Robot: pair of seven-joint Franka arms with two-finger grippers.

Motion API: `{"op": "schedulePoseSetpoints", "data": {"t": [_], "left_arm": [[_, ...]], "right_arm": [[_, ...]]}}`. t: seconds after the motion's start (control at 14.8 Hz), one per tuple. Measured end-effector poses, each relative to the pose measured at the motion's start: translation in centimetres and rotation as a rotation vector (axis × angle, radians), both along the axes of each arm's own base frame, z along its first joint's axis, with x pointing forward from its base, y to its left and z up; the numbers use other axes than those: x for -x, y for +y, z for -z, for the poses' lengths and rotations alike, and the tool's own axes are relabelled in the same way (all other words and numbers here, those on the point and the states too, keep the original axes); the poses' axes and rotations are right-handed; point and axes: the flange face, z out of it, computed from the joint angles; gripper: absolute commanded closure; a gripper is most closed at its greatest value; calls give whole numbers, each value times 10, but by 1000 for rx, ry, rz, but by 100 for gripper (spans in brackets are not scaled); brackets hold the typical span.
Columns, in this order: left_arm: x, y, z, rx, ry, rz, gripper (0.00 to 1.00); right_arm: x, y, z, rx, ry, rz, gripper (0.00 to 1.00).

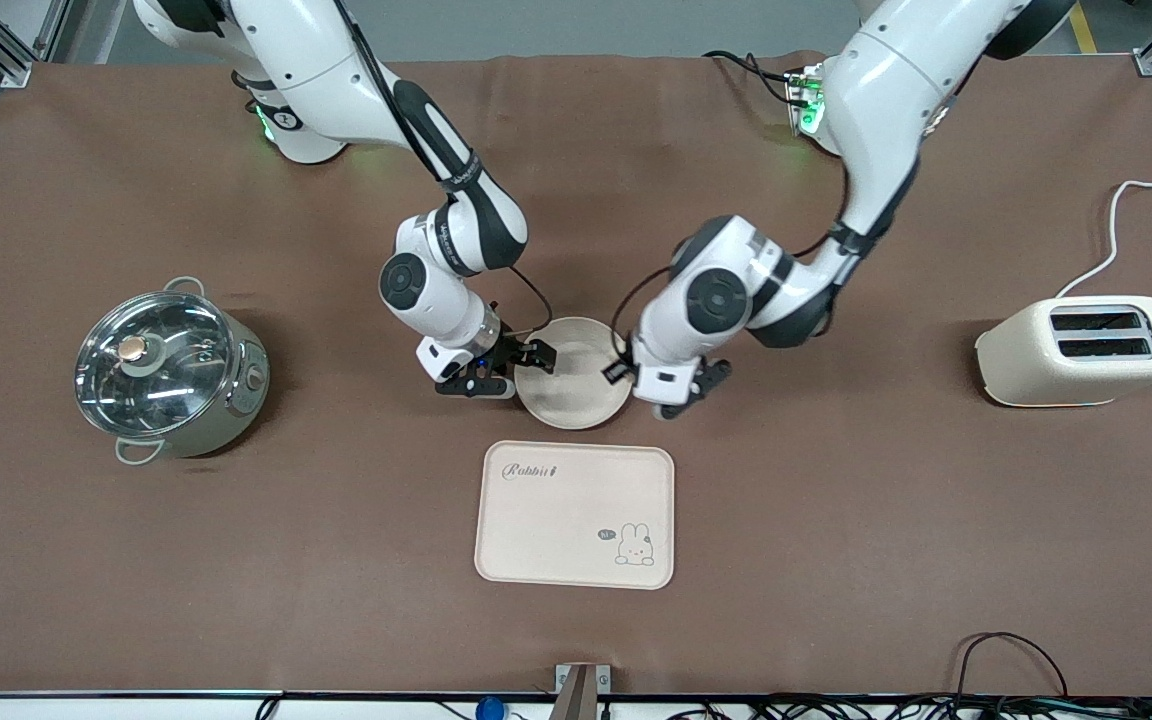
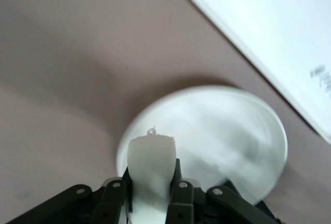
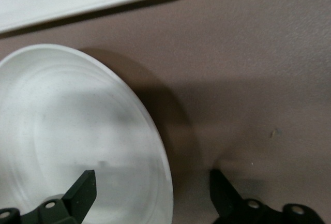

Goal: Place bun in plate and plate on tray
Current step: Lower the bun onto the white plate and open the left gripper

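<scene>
We see the left gripper [image 2: 151, 193] with its fingers [image 2: 115, 193] clamped tight on the bun [image 2: 151, 175], holding it over the rim of the plate [image 2: 227, 136] at the edge toward the left arm's end of the tabletop [image 1: 836, 500]. The right gripper [image 3: 155, 193] has its fingers [image 3: 83, 190] spread wide and straddling the plate's rim, one inside the dish, one outside above the tabletop, gripping nothing. The tray [image 1: 576, 513] lies just beside the plate, nearer the front camera, apart from both sets of fingers.
</scene>
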Motion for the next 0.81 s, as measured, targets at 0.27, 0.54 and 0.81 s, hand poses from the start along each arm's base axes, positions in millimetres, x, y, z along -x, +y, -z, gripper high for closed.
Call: {"op": "schedulePoseSetpoints", "data": {"t": [0.27, 0.54, 0.81], "left_arm": [[9, -20, 35, 31, -7, -25, 6], [2, -17, 49, 32, -21, -28, 0], [-27, -4, -7, 10, -94, -21, 0]], "right_arm": [[-7, -11, 1, 8, -18, -26, 74], [-13, -16, -2, 7, -26, -31, 100], [-14, -14, -9, -2, -31, -41, 100]]}}
